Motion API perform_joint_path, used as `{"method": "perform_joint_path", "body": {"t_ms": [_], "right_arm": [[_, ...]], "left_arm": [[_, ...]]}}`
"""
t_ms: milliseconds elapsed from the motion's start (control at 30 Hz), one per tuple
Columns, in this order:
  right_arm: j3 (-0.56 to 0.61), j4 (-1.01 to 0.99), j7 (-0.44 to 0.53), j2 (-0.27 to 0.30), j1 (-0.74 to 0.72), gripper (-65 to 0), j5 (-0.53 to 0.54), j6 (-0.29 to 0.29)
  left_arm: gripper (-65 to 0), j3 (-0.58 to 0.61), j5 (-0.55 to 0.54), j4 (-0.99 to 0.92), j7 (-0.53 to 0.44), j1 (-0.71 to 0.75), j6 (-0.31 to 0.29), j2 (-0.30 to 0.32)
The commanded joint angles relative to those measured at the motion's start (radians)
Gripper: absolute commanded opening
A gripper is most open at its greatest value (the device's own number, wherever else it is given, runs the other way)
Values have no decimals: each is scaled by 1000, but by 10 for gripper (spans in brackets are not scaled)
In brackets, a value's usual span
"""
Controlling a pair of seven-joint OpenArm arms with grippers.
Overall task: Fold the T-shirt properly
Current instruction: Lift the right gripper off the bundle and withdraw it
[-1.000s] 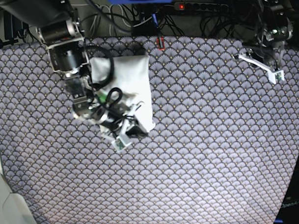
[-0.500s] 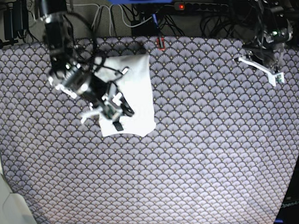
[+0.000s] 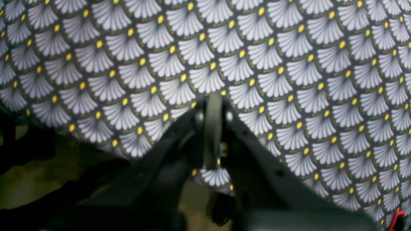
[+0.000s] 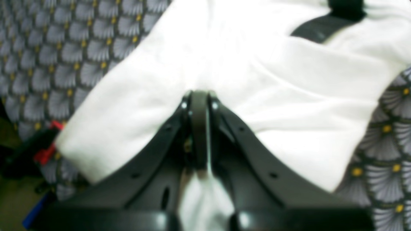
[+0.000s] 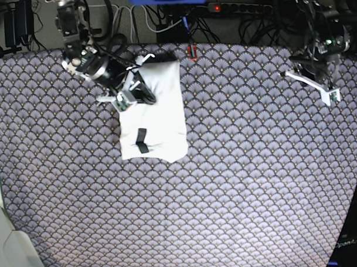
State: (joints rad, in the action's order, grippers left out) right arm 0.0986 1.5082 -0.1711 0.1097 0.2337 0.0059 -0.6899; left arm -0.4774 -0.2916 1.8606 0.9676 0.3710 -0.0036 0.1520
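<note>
The T-shirt [image 5: 160,105] lies folded into a plain white rectangle at the table's back left, with a small black tag [image 5: 142,140] showing near its front edge. My right gripper [image 5: 133,94] hovers over the shirt's back left part. In the right wrist view its jaws [image 4: 199,96] are shut with the white cloth [image 4: 289,96] and the tag [image 4: 324,25] beyond them. No print shows. My left gripper [image 5: 313,85] is shut and empty at the back right, over bare patterned cloth [image 3: 213,98].
A fan-patterned tablecloth [image 5: 239,184] covers the table. Cables and a power strip [image 5: 238,8] run behind the back edge, and a red clip [image 5: 191,51] sits there next to the shirt. A pale object [image 5: 6,251] stands at the front left corner.
My right arm has drawn back from the shirt's front edge toward the back left. The shirt now lies flat and uncovered with the tag showing. The left arm has barely moved.
</note>
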Motion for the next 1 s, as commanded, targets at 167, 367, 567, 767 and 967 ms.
{"method": "perform_joint_path", "body": {"t_ms": [167, 367, 567, 767, 967], "right_arm": [[0, 248, -12, 2, 94, -650, -7, -8], [6, 365, -12, -3, 201, -650, -7, -8], [28, 219, -6, -21, 189, -650, -7, -8], [22, 223, -6, -17, 197, -650, -7, -8], [10, 446, -6, -11, 353, -650, -8, -8]], "left_arm": [[-645, -10, -1, 14, -17, 18, -2, 10], [-645, -11, -1, 20, -17, 26, -2, 7], [-645, -5, -1, 15, -82, 73, -2, 2], [-645, -2, -1, 7, -134, 138, -2, 8], [-645, -1, -2, 9, -135, 217, -3, 22]]}}
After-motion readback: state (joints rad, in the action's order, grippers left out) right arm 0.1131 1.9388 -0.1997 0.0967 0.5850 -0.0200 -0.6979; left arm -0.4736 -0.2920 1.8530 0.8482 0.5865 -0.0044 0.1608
